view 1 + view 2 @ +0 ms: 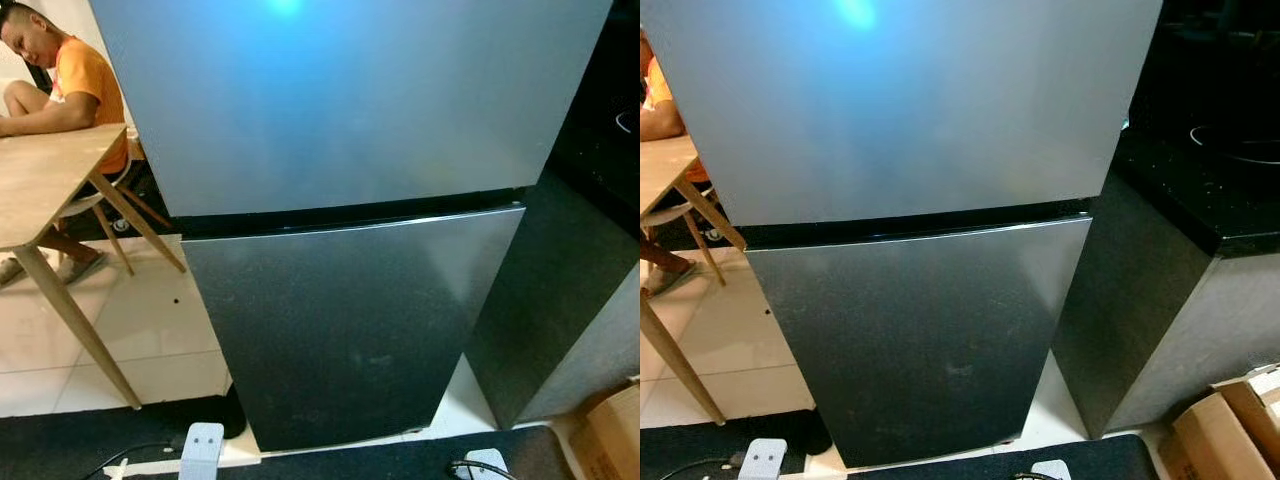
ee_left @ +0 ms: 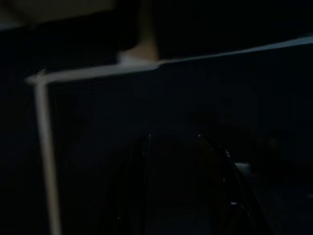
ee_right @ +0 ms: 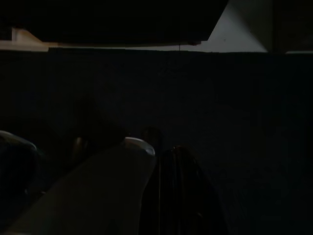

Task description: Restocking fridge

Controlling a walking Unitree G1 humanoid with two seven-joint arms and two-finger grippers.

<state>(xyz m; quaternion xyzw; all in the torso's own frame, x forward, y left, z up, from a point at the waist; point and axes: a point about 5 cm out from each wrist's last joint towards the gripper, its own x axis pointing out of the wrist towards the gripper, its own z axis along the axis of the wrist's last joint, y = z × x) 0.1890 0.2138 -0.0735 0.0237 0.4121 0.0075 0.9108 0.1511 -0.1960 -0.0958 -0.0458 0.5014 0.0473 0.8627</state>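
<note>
A tall grey two-door metal fridge (image 1: 350,200) stands directly ahead, both doors closed. A brown cardboard box (image 1: 1225,430) sits low right, contents unseen. A wooden table (image 1: 40,170) and a seated person (image 1: 70,80) are left. Whether either gripper's jaws are spread cannot be told.

A person in an orange shirt (image 1: 85,75) sits at a wooden table (image 1: 40,175) on white floor tiles (image 1: 150,320), with a cardboard box (image 1: 1225,430) well apart from that table.
</note>
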